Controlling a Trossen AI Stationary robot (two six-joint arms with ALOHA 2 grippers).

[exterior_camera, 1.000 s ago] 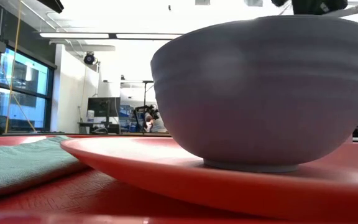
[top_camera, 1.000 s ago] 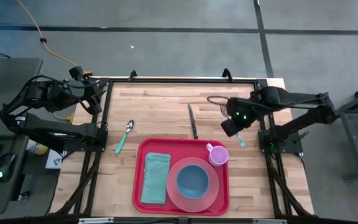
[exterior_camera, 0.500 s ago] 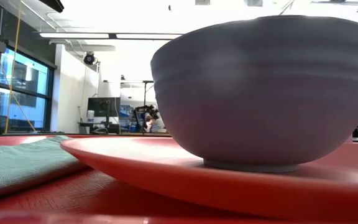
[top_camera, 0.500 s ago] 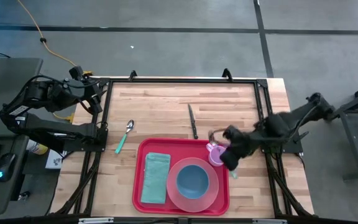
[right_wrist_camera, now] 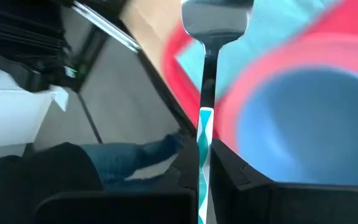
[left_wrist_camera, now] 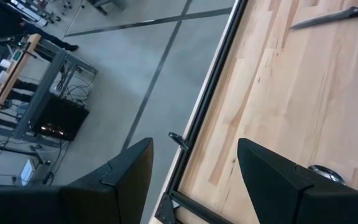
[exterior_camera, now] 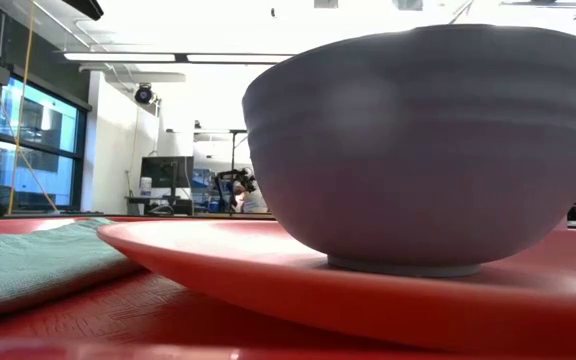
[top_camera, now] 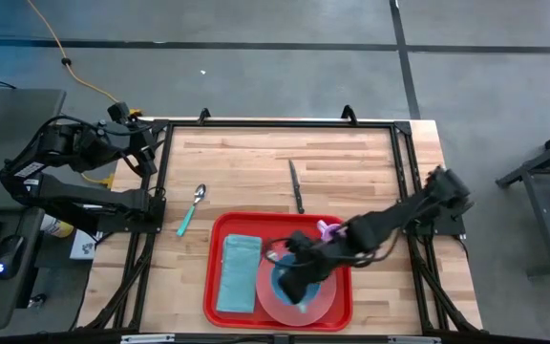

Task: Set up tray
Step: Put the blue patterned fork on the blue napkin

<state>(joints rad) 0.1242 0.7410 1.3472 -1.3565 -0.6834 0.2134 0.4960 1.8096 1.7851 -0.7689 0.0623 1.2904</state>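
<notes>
A pale wooden table (top_camera: pixel 256 162) with a black frame stands on grey concrete floor. The red plastic tray (top_camera: pixel 220 229), rounded at the corners with a raised rim, sits at the table's 6 o'clock edge. On it lie a folded teal cloth (top_camera: pixel 239 272) and a round pink plate (top_camera: pixel 325 298) carrying a blue bowl (top_camera: pixel 282 270). The right gripper (top_camera: pixel 299 277) hangs over the bowl, clamped on a fork (right_wrist_camera: pixel 205 74). A knife (top_camera: pixel 296 186) and spoon (top_camera: pixel 191 208) lie toward 12 and 9 o'clock. The left gripper (left_wrist_camera: pixel 194 180) waits spread wide at the 10 o'clock corner.

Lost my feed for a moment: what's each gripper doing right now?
Left gripper: open, empty, at the table's far left edge.
Right gripper: shut on a fork, over the bowl.
</notes>
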